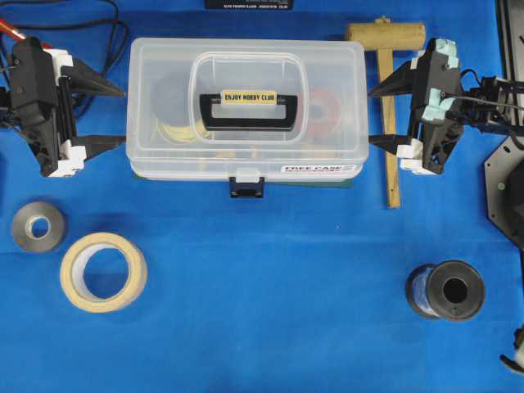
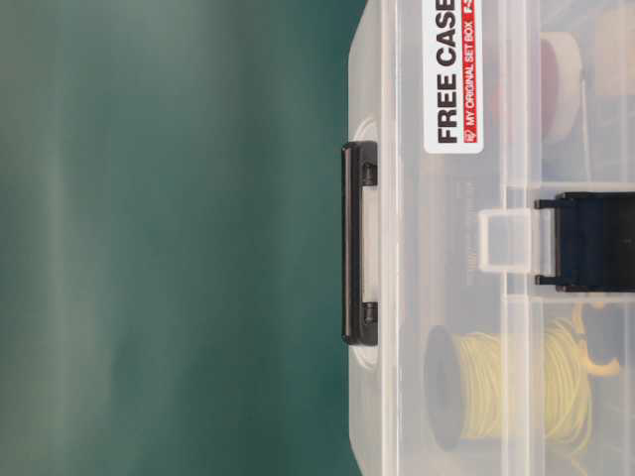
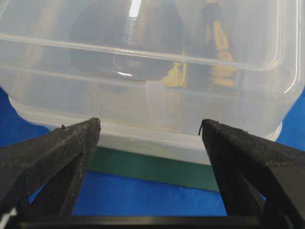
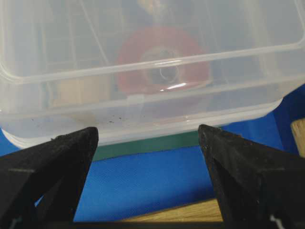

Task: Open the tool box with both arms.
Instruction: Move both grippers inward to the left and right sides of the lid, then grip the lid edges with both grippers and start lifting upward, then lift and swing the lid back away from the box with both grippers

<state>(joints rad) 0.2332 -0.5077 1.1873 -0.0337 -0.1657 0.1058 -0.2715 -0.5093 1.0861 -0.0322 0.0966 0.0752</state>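
One box [image 1: 246, 106] mid-table, lid down, latch [image 1: 246, 186] at front. Two grippers, left [image 1: 110, 116] and right [image 1: 383, 115], both spread wide, one at each end, holding nothing. Loose: two tape rolls [image 1: 104, 271], one spool [image 1: 446, 290], one mallet [image 1: 386, 57].

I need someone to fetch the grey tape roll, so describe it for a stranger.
Start at the clear tool box and go to the blue cloth below its left end. The grey tape roll lies flat there, smaller and darker than the cream masking tape roll beside it.
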